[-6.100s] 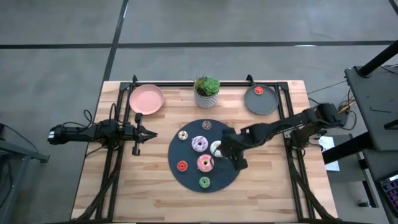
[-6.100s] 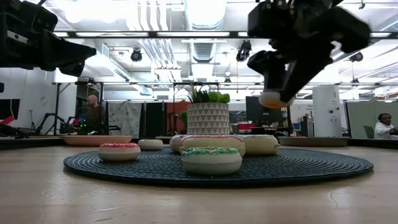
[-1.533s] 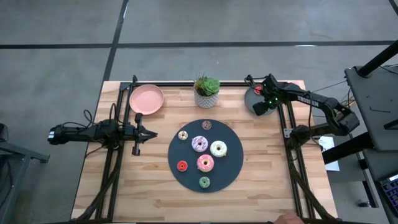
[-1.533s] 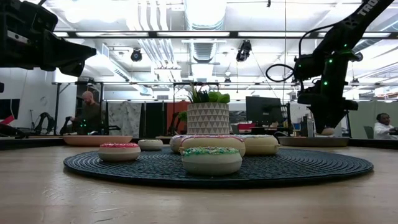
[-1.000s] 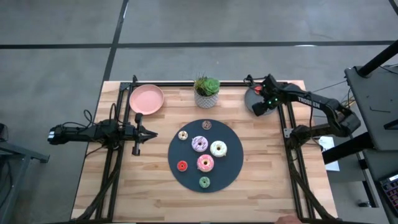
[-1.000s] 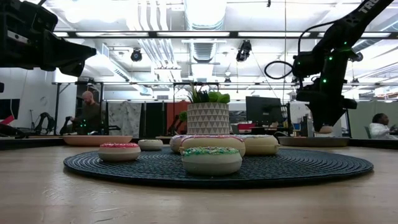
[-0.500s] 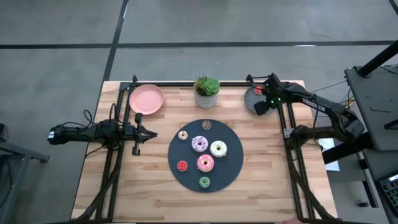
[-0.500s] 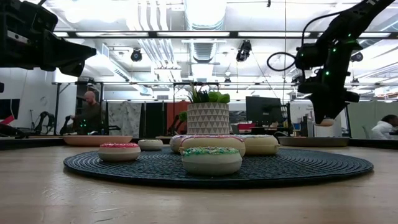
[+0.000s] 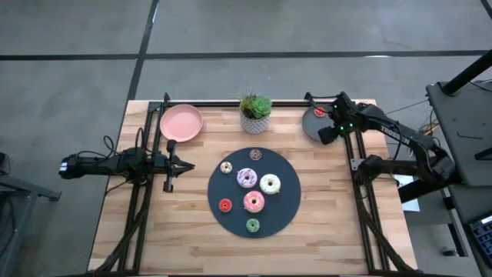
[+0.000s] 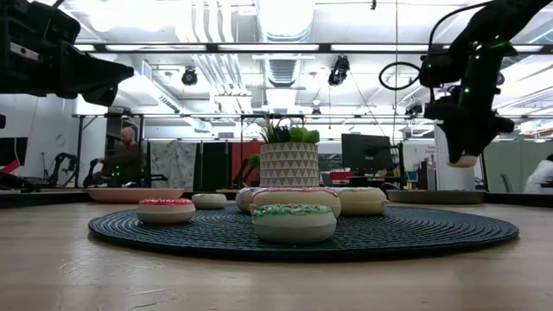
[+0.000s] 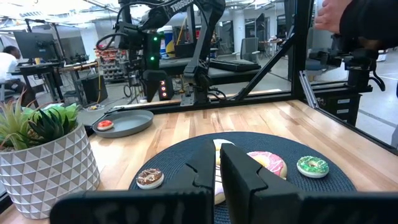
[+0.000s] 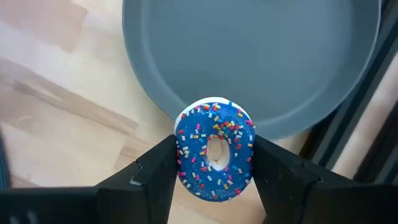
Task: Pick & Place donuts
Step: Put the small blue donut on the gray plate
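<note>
My right gripper (image 9: 326, 134) hangs over the near rim of the grey plate (image 9: 314, 126) at the far right, shut on a blue sprinkled donut (image 12: 215, 148). A red donut (image 9: 319, 112) lies in that plate. On the dark round mat (image 9: 286, 201) lie several donuts: cream (image 9: 226, 167), brown (image 9: 255, 155), purple-white (image 9: 247, 178), white (image 9: 270, 184), pink (image 9: 254, 201), red (image 9: 225, 205) and green (image 9: 253, 225). My left gripper (image 9: 184, 165) waits shut and level at the table's left, touching nothing. My right gripper pinches the blue donut by its outer rim (image 12: 180, 152), one finger (image 12: 155, 171) on each of two opposite sides. The fingers come from above, pointing steeply down. The donut is lifted clear above the plate's rim (image 12: 186, 112), its sprinkled face turned up toward the wrist.
A pink plate (image 9: 181, 121) stands at the far left and a potted plant (image 9: 256, 112) at the far middle. Black frame rails (image 9: 357, 154) run along both sides of the table. Bare wood lies near the front edge. People show in the room beyond.
My right gripper has moved level from over the dark mat to the grey plate at the far right, still pointing down and still shut on the blue donut, which is now clear above the grey plate.
</note>
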`<move>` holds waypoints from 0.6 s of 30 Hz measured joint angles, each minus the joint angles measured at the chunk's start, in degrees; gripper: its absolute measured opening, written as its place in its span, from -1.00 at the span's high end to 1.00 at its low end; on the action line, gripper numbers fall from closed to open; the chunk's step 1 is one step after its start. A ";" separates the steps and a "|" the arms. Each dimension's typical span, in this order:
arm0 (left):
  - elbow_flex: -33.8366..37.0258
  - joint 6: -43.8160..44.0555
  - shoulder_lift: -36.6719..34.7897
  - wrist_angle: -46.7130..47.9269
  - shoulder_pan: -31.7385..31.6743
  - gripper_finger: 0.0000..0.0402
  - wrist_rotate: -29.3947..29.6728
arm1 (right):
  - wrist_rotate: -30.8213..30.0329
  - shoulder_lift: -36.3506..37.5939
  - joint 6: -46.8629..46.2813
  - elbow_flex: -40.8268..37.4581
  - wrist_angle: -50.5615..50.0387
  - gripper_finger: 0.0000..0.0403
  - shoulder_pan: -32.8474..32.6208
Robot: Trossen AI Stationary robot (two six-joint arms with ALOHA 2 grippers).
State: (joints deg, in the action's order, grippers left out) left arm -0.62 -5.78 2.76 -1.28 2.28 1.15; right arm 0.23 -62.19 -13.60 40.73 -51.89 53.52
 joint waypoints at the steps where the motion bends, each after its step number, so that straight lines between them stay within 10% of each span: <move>1: 0.00 -0.01 0.00 0.00 0.00 1.00 -0.01 | 0.00 0.06 -0.18 0.00 -0.05 0.09 0.04; 18: 0.00 -0.01 0.02 0.01 -0.02 1.00 0.00 | -3.77 -0.69 -2.74 -0.38 -2.51 0.09 4.70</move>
State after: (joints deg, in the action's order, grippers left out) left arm -0.62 -5.79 2.79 -1.28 2.26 1.15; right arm -3.54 -62.88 -16.34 40.36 -54.41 58.22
